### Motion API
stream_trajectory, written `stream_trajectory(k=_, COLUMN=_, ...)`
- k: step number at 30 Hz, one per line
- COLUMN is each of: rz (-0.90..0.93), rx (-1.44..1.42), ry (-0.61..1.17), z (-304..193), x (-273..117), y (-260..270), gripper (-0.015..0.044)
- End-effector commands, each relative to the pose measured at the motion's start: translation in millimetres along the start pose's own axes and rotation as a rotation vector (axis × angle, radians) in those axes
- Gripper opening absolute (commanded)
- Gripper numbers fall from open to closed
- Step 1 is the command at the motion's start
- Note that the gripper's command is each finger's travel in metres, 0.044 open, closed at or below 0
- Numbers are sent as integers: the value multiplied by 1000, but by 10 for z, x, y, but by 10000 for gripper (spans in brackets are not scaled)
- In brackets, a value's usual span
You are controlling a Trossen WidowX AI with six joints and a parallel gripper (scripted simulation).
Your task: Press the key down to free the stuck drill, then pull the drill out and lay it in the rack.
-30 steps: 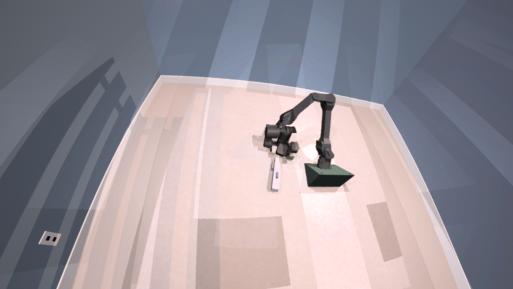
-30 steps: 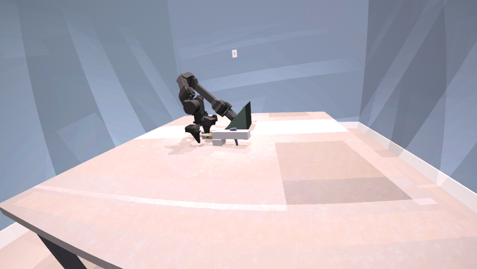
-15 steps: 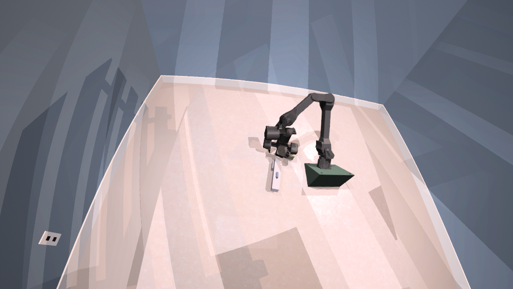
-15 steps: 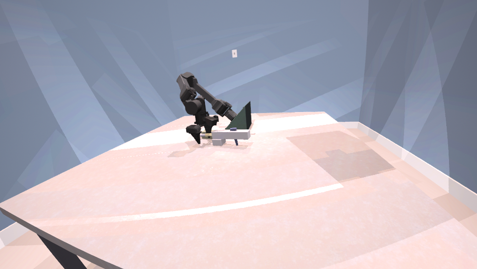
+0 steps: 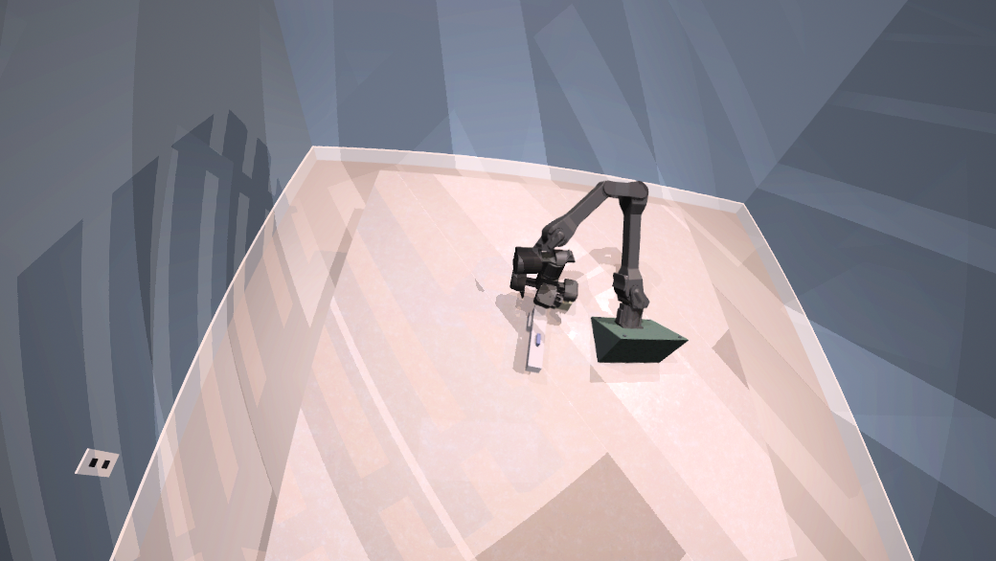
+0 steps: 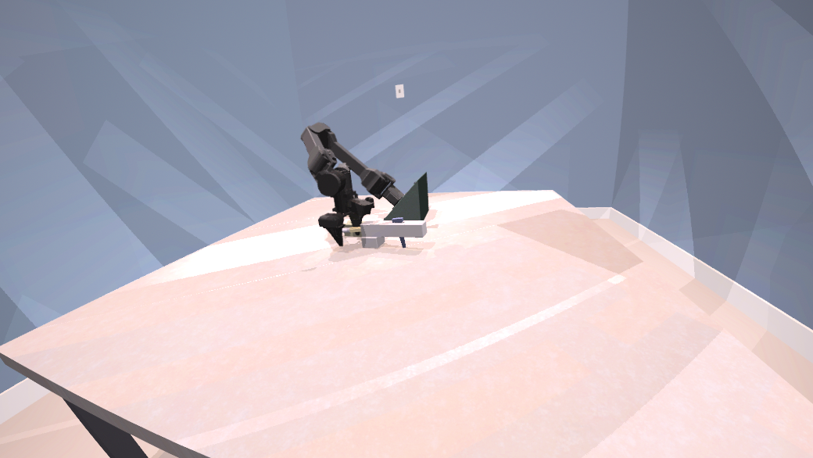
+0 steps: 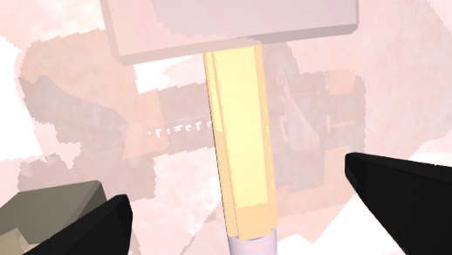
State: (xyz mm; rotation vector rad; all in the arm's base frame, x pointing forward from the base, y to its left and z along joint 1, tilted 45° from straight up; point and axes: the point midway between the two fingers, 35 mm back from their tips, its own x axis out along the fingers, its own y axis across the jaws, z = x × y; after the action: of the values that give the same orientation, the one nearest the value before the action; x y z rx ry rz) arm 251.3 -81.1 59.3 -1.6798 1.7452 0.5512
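A long pale block [image 5: 532,357] [image 6: 386,230] [image 7: 262,17] stands raised off the table. A blue key [image 5: 537,339] [image 6: 397,220] shows on its top, with a blue pin below it in the exterior view. The yellow drill [image 7: 242,131] sticks out of the block's end face, and its pale shank [image 7: 253,248] points toward the bottom of the wrist view. My gripper [image 5: 546,302] [image 6: 349,233] [image 7: 241,185] is wide open, with one finger on each side of the drill, touching neither side. The olive-grey rack [image 7: 57,203] is partly hidden behind the left finger.
A grey foot [image 6: 372,242] supports the block. My arm's dark green wedge base [image 5: 641,347] [image 6: 417,205] stands to the right of the block in the top view. The near table edge [image 6: 102,406] shows at the lower left of the exterior view.
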Motion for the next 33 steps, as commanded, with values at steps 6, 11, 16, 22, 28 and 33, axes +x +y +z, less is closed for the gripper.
stream_trajectory(k=6, rz=0, rx=0, ry=0, z=9, x=3, y=0, gripper=361)
stream_trajectory(k=11, rz=0, rx=0, ry=0, z=9, x=3, y=0, gripper=230)
stream_trajectory(k=16, rz=0, rx=0, ry=0, z=9, x=3, y=0, gripper=99)
stream_trajectory(k=22, rz=0, rx=0, ry=0, z=9, x=3, y=0, gripper=19)
stream_trajectory(k=28, rz=3, rx=1, ry=-4, z=9, x=-9, y=9, gripper=0)
stream_trajectory(k=33, rz=4, rx=1, ry=-6, z=6, x=-21, y=19, gripper=0)
